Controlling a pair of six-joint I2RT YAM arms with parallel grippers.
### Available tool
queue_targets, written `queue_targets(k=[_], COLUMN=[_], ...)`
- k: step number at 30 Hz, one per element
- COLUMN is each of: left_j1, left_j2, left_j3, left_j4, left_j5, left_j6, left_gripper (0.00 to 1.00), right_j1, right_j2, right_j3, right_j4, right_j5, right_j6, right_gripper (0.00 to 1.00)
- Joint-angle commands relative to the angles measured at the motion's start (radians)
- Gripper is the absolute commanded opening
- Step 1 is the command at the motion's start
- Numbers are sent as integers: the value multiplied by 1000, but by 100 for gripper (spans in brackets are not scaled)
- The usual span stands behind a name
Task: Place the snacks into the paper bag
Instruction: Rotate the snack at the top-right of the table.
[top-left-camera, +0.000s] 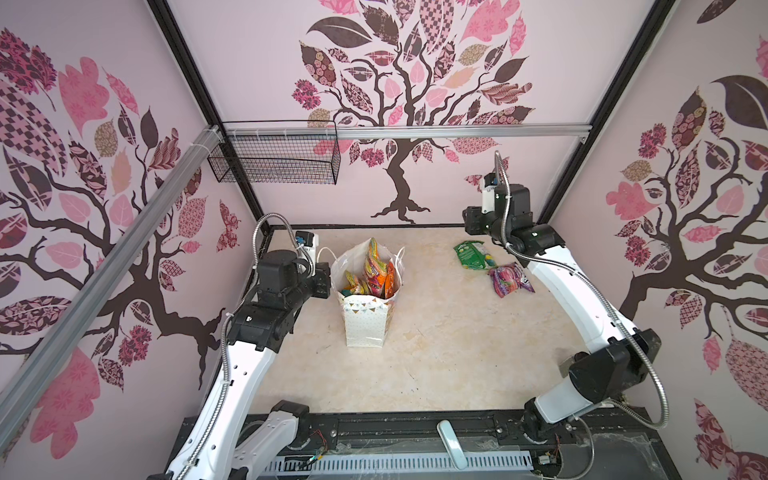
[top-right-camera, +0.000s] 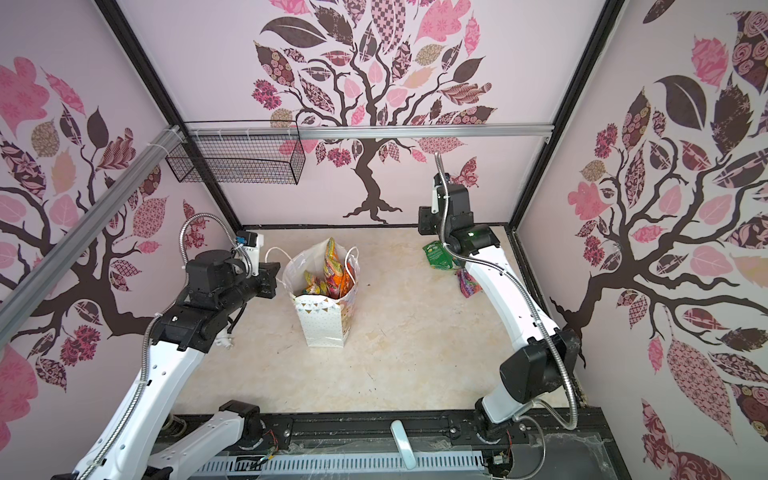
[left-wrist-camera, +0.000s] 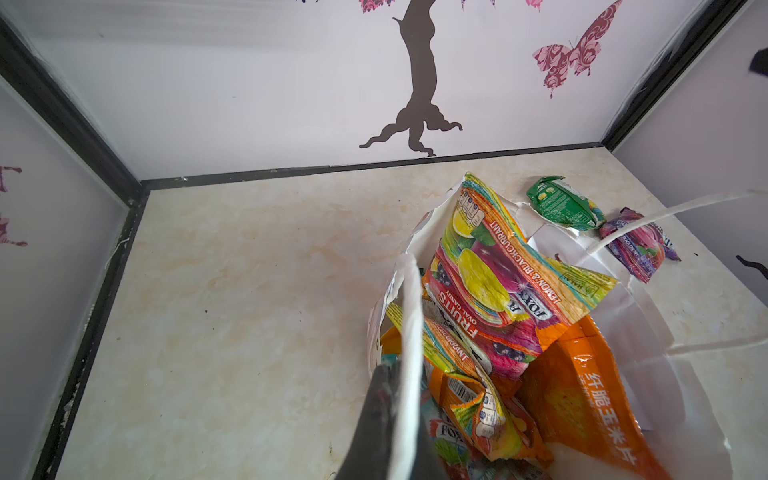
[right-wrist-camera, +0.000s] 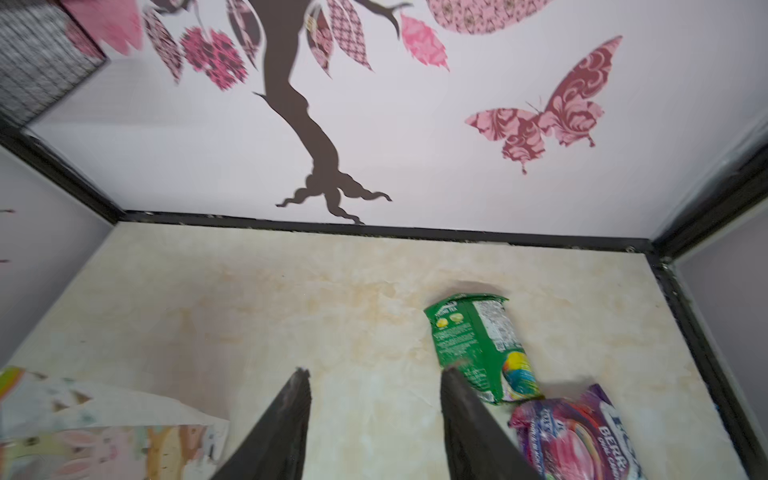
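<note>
My left end effector (top-left-camera: 325, 283) is clamped on the rim of the paper bag (top-left-camera: 365, 320), which stands upright on the desk (top-left-camera: 436, 332) with most snacks (top-left-camera: 376, 274) inside. That pinch should hold the mouth wide. My right end effector (right-wrist-camera: 376, 370), jaws apart and empty, hovers beside the green pouch (right-wrist-camera: 478, 345). I'd centre over its crinkled edge before closing, leaving the purple pouch (right-wrist-camera: 573, 436) just beside it undisturbed.

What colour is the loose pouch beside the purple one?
Green pouch, clearest in the right wrist view.

Top views high, downward; wrist views low, facing back wall (left-wrist-camera: 249, 104).
</note>
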Motion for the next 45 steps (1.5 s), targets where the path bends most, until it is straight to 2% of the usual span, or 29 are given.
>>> queue_targets(k=[1,3,6,15,25,30,35,39,45], left_j1=[8,10,10,10,9,10,9,10,10], left_j2=[0,1,2,0,-5,-5,-4,-5,-4], left_j3=[-3,-1,-1,-7,-10,-12,-11,-9,-13], left_j4=[46,44,45,57,61,64,64,62,62], left_j5=[-32,-36,-35,-5,9,10,21,19,6], left_j6=[-12,-13,-13,-6,-6,-4,-7,-6,-1], left_gripper=[0,0,0,0,0,0,0,0,0], right_j1=[-8,-13,-27,-121,-150,-150,-148,-148,-147], right_j2=[63,108,148,217,318,370,442,500,638], right_j3=[-7,-8,-31,-133,-129,-134,-90,-35,159], right_j4=[37,20,9,64,109,128,121,140,78], right_j5=[136,229,304,303,141,98,123,138,123], right_j6=[-41,-73,-95,-98,-110,-112,-132,-153,-179], right_gripper=[56,58,61,62,65,72,82,83,84])
